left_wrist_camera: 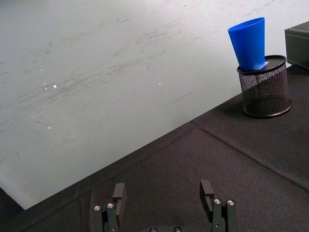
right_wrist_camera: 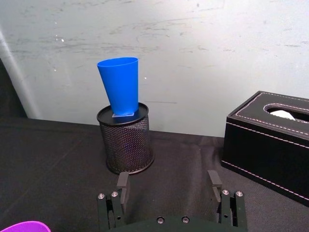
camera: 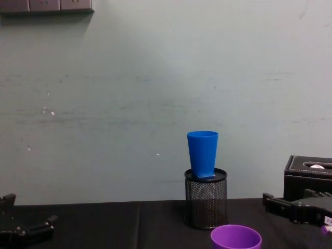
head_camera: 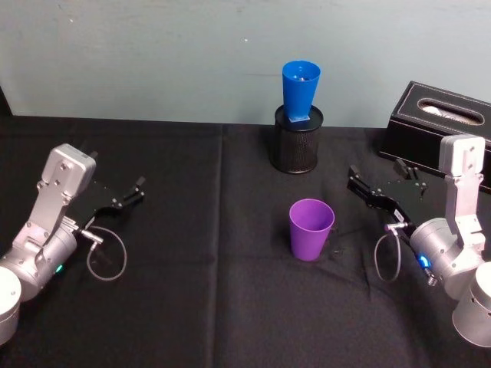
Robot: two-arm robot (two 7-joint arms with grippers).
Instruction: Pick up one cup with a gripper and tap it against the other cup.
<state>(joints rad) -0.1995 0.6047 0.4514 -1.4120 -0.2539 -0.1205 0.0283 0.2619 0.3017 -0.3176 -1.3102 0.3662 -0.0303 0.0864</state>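
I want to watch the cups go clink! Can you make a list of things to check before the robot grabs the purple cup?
1. Purple cup upright on the black cloth, mouth up: ok.
2. Right claw open, nothing in it: ok.
3. Path from the right claw to the purple cup free: ok.
4. Blue cup steady: ok, it stands upright on the flat top of the mesh pen holder, but a tap might tip it.
5. Tissue box is behind the right arm, away from the cups: ok.
6. Left claw open, off to the side: ok.
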